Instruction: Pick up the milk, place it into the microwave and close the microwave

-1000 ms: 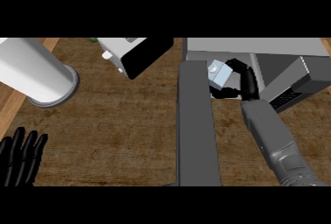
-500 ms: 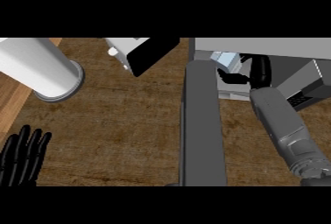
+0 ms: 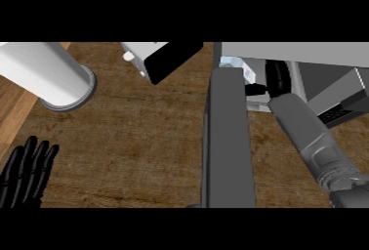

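Since earlier frame, my right hand [image 3: 276,78] pushed deeper into boxy grey microwave [image 3: 324,73]; fingers hidden, grip unclear. Pale blue milk [image 3: 232,62] carton just left of it, inside. Smooth door [image 3: 229,141] wide open. Left hand [image 3: 27,171] rested open.

A: Any readable text, labels or numbers?
B: None. The microwave [image 3: 338,78] has a dark panel at its right with pale marks on it, too small to read. Nothing legible anywhere else.
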Available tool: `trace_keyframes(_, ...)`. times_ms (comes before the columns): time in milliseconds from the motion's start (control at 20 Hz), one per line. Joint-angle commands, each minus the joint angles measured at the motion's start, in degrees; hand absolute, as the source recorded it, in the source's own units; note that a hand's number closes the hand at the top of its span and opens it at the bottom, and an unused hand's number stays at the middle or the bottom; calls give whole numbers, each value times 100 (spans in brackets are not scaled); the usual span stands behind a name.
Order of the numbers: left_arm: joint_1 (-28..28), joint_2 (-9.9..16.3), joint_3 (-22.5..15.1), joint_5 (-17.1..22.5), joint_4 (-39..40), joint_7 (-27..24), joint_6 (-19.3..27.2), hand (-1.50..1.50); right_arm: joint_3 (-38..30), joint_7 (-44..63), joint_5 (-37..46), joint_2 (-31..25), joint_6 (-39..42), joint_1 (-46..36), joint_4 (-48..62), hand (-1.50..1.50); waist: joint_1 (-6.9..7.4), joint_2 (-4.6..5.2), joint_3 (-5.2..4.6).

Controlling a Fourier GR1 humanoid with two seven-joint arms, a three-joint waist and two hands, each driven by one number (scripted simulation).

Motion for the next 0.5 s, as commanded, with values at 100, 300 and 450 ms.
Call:
trace_keyframes(100, -91, -81, -97, -220, 152, -94, 75, -150, -22, 87, 12, 106, 150, -201, 134, -150, 4, 23, 0)
trace_keyframes(300, 169, -11, -59, -203, 255, -324, -63, -150, -148, -90, -93, 2, 121, -76, 61, -150, -43, -23, -5)
trace_keyframes(450, 105, -174, -459, -571, -61, 33, 166, -150, -209, 64, -124, 245, -337, -147, 75, -150, -56, -27, 3)
